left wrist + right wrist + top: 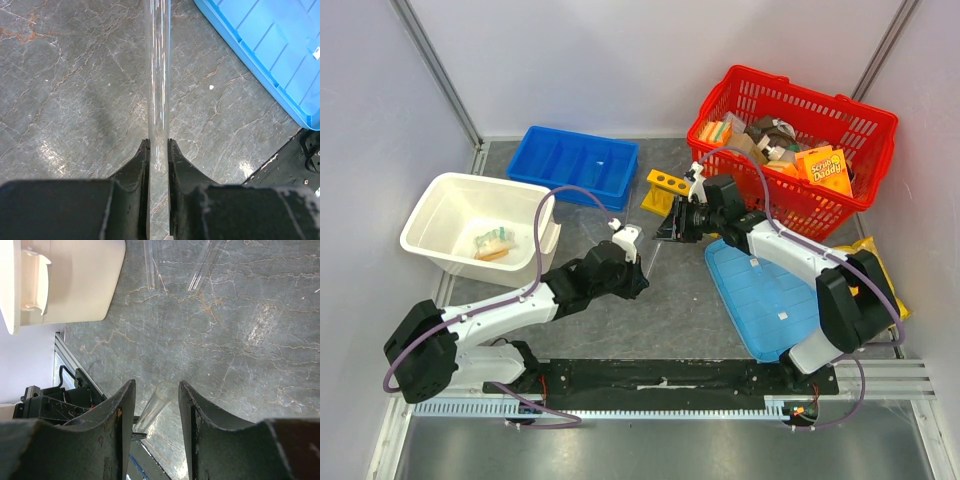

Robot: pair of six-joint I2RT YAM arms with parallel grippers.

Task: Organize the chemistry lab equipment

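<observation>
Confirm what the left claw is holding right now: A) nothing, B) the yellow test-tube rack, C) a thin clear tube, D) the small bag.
C: in the left wrist view the left claw is closed on both sides of a thin clear tube that sticks out ahead of it.

Three clear tubes [152,267] are showing in the right wrist view, two lying near each other on the surface [240,340]. One yellow test-tube rack [666,188] is standing. One small clear bag [493,243] is lying in one white tub [450,215]. One divided blue tray [575,162], one flat blue tray [765,300], one red basket [810,208] and one yellow chip bag [876,248] are sitting out.
</observation>
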